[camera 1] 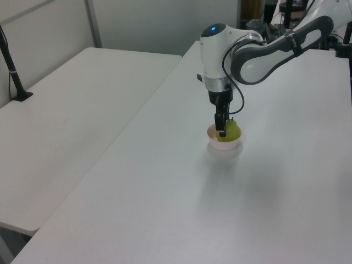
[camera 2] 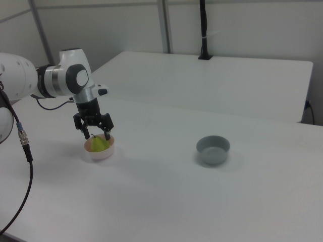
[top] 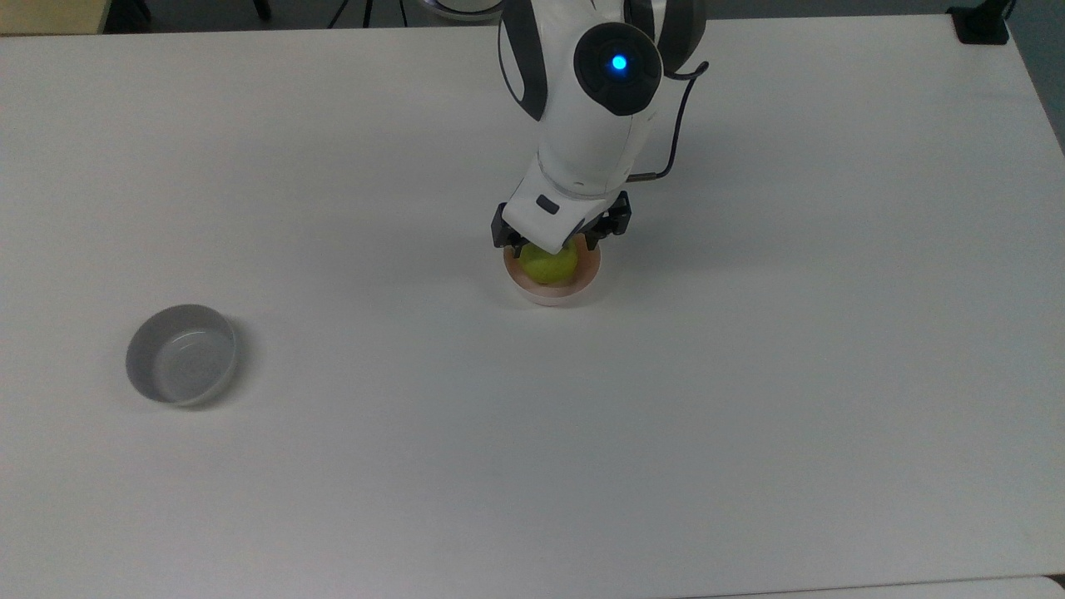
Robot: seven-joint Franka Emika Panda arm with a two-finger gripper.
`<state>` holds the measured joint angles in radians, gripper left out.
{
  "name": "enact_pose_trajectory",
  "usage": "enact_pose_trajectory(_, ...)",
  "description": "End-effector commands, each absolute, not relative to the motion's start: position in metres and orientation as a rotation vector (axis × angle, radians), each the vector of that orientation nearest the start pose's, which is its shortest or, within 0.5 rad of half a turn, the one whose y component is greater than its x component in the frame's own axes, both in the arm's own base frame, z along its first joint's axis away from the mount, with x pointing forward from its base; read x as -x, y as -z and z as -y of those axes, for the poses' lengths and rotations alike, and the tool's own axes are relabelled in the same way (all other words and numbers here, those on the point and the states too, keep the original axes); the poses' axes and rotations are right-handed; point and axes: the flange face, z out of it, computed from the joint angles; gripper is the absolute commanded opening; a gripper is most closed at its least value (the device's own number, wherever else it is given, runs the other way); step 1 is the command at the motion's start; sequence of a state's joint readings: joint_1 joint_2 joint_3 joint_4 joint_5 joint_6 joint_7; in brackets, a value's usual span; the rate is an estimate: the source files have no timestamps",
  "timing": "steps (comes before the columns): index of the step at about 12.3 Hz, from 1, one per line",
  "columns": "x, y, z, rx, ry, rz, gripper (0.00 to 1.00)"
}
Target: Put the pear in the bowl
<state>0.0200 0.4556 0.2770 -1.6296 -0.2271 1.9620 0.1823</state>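
The yellow-green pear (top: 549, 264) lies inside the pale pink bowl (top: 556, 295) near the middle of the white table. My gripper (top: 549, 243) hangs straight above it, open, with one finger on each side of the pear's top. In the right view the pear (camera 2: 100, 143) rests in the bowl (camera 2: 103, 154) and its stem points up between the spread fingers of the gripper (camera 2: 97, 135). In the left view the pear (camera 1: 231, 130) sits in the bowl (camera 1: 225, 146) just behind the gripper (camera 1: 223, 130).
A grey bowl (top: 181, 353) of similar size stands apart at the top view's left, and at the right view's right as the grey bowl (camera 2: 213, 149). A second white table (camera 1: 71, 104) adjoins at the left view's left. A black clamp post (camera 1: 11, 66) stands on it.
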Motion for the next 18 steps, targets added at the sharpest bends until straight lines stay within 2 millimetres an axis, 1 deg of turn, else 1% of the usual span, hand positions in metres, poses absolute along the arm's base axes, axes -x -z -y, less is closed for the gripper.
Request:
enact_pose_trajectory(1, -0.637, -0.403, -0.154, 3.265, -0.026, 0.262, 1.00)
enact_pose_trajectory(3, -0.624, -0.444, -0.144, 3.284, -0.025, 0.242, 1.00)
enact_pose_trajectory(4, -0.621, -0.462, -0.129, 3.288, -0.018, 0.194, 1.00)
enact_pose_trajectory(5, -0.617, -0.475, -0.119, 3.279, -0.019, 0.178, 1.00)
enact_pose_trajectory(6, -0.611, -0.497, -0.102, 3.248, -0.018, 0.179, 1.00)
enact_pose_trajectory(7, -0.605, -0.514, -0.090, 3.227, -0.017, 0.187, 1.00)
enact_pose_trajectory(8, -0.594, -0.535, -0.074, 3.201, -0.029, 0.170, 1.00)
enact_pose_trajectory(9, -0.590, -0.549, -0.062, 3.198, -0.021, 0.137, 1.00)
enact_pose_trajectory(10, -0.585, -0.563, -0.046, 3.203, -0.019, 0.087, 1.00)
enact_pose_trajectory(12, -0.578, -0.578, -0.028, 3.193, -0.001, 0.022, 1.00)
enact_pose_trajectory(13, -0.574, -0.586, -0.022, 3.192, 0.010, 0.004, 1.00)
enact_pose_trajectory(15, -0.567, -0.599, -0.009, 3.196, -0.020, -0.040, 1.00)
enact_pose_trajectory(18, -0.563, -0.606, -0.006, 3.197, -0.023, -0.051, 1.00)
